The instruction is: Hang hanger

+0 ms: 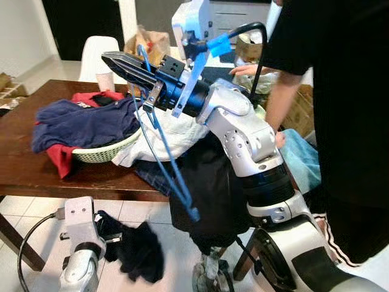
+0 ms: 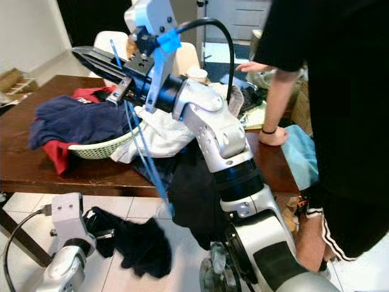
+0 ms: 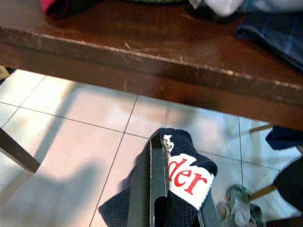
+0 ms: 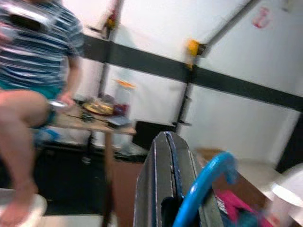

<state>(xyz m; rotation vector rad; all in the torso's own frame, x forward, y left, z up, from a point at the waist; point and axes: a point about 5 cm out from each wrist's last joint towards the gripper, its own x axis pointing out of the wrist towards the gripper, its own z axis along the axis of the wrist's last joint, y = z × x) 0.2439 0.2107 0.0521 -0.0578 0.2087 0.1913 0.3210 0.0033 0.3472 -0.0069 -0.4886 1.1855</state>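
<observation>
Left gripper [image 3: 163, 189], low above pale floor tiles [image 3: 71, 142] just off the dark wooden table's edge [image 3: 142, 61], clenched on black printed cloth [image 3: 189, 175]. Green woven basket [image 1: 106, 151] of clothes near that edge. Right gripper [image 1: 121, 64] raised over the table, clamped on thin blue plastic hanger [image 1: 170, 164] dangling past the edge. Person in black [image 1: 340, 121] close at the right.

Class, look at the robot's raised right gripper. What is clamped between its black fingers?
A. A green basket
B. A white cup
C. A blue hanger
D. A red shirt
C: the right gripper is raised over the wooden table with its fingers shut on the thin blue hanger, whose frame hangs down below it; the hanger's blue hook curves beside the closed fingers in the right wrist view.
</observation>
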